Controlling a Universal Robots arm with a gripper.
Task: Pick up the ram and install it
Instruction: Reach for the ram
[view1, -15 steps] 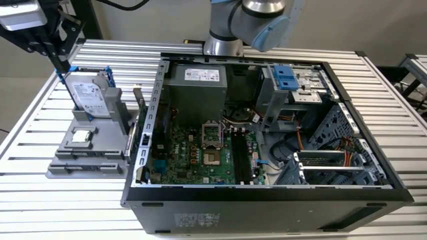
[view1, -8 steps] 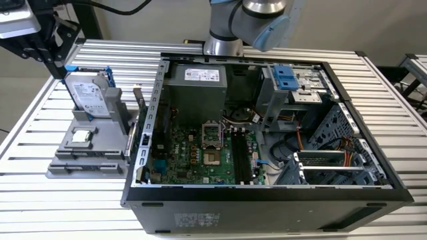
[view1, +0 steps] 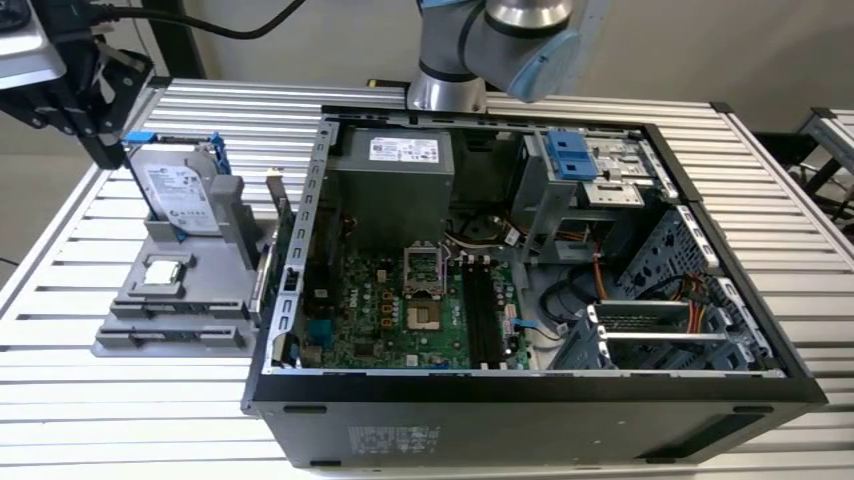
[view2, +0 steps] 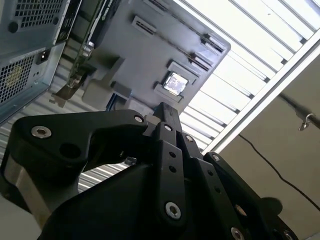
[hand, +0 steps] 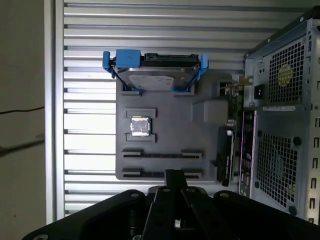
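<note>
My gripper (view1: 102, 150) hangs at the exterior view's far left, above the table and beside the grey parts fixture (view1: 147, 300). Its fingertips (view2: 164, 109) meet with nothing visible between them. In the first wrist view the gripper (hand: 175, 175) is over the fixture's edge, by two long holder slots (hand: 162, 154) that each hold a thin dark ram stick. The ram is in view. The open computer case (view1: 534, 385) lies on its side, with the motherboard (view1: 400, 310) and its long black memory slots (view1: 483, 310) facing up.
On the fixture stand a silver hard drive with blue rails (view1: 180, 185), a small square chip (hand: 140, 126) and an upright expansion card (hand: 227, 145) against the case. The arm's base (view1: 447, 90) rises behind the case. The slatted table's edge (hand: 54, 115) runs beside the fixture.
</note>
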